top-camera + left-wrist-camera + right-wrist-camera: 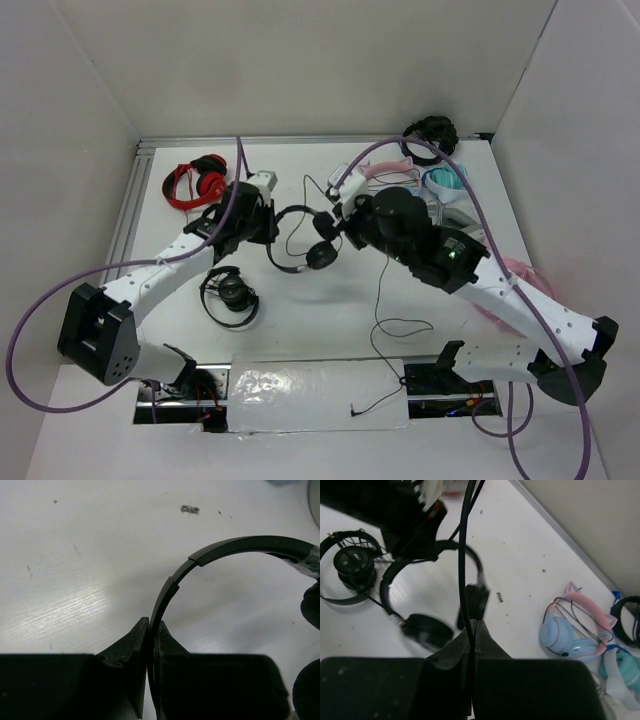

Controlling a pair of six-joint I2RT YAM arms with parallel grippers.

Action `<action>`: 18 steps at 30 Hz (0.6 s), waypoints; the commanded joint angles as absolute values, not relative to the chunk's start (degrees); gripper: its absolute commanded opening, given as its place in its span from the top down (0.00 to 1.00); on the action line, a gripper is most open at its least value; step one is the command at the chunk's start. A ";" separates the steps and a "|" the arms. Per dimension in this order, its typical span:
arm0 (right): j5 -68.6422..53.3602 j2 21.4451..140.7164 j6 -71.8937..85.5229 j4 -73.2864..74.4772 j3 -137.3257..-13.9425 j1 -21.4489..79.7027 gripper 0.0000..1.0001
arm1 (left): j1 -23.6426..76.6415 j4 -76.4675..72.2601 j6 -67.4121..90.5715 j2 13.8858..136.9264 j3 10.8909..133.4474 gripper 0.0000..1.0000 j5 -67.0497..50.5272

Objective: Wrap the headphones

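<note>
The headphones (300, 262) are black, with a thin headband and two round earcups (321, 255), held mid-table between my grippers. My left gripper (266, 222) is shut on the headband (240, 545), which runs out from between its jaws (151, 624). My right gripper (343, 214) is shut on the thin black cable (463, 555), which passes up through its closed jaws (473, 624). The cable (378, 300) hangs down toward the near edge and ends in a jack (354, 410). In the right wrist view the earcups (427, 630) look blurred below the headband (445, 545).
A compact black pair (230, 296) lies near my left arm and shows in the right wrist view (351, 562). A red-and-black pair (195, 183) lies at the back left. Pink-and-blue cat-ear headphones (575, 630), a teal pair (443, 182) and another black pair (430, 135) sit at the back right.
</note>
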State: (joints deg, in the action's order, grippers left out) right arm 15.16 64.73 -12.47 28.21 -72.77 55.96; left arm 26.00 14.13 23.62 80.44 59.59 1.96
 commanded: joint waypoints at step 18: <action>-7.12 78.04 -7.56 22.78 -75.16 24.18 1.00 | 41.92 -3.96 6.59 53.01 43.68 1.00 -15.72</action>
State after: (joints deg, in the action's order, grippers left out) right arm -5.54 76.29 -11.05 27.57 -76.14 25.87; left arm 41.65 2.15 7.35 57.47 43.09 -9.78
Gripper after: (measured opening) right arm 0.010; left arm 0.194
